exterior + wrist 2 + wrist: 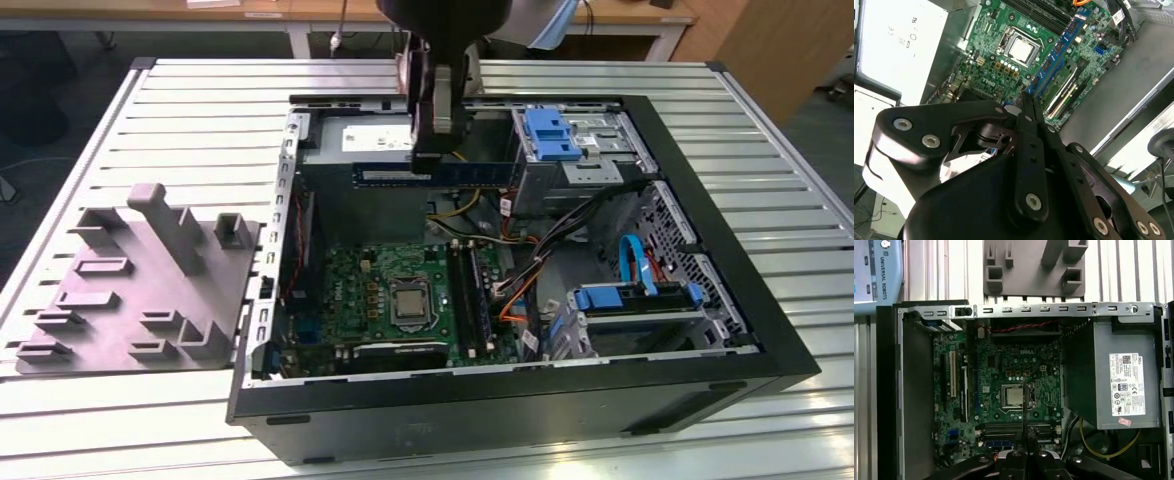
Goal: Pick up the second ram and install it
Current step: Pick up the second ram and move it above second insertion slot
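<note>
Slatted aluminium table (200, 110) carries a black open-sided computer tower case (534, 410) lying flat, with a grey moulded plastic tray with upright posts (107, 300) beside it on the exterior view's left. Inside the case sits a green motherboard (360, 290) with a square silver processor (1014, 396). The black gripper (431, 160) hangs above the case, jaws clenched on the second ram (481, 173), a long flat bluish stick with small black chips, held level in the air over the board, clear of the sockets.

Robotics lab: slatted aluminium bench (174, 130), opened computer case (534, 405) (wooden desks (334, 15) behind).
</note>
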Controlling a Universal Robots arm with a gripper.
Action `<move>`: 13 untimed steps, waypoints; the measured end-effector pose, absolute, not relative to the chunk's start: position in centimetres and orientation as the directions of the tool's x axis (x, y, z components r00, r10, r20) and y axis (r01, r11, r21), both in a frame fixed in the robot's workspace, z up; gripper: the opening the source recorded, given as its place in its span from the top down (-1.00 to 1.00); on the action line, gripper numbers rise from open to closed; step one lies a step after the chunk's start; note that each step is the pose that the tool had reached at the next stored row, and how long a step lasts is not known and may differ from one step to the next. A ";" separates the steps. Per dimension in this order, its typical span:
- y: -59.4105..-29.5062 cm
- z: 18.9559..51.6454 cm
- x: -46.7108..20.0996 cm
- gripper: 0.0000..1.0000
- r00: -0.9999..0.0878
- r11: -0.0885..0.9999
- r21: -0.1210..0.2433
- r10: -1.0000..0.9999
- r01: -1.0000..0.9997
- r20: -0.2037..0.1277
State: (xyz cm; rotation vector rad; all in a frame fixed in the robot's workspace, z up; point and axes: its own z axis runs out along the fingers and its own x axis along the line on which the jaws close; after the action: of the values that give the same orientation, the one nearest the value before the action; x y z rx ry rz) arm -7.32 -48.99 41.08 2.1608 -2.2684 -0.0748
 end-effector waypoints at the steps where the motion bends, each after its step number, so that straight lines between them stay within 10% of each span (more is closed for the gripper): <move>1: -49.0 41.0 -7.3 0.76 -0.049 0.048 0.040 -0.998 -0.998 -0.027; 13: -49.0 38.9 -7.6 0.76 -0.049 0.047 0.041 -0.998 -0.998 -0.041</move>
State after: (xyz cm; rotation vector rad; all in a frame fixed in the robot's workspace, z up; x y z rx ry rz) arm -7.64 -48.99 38.91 2.1678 -2.2744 -0.0910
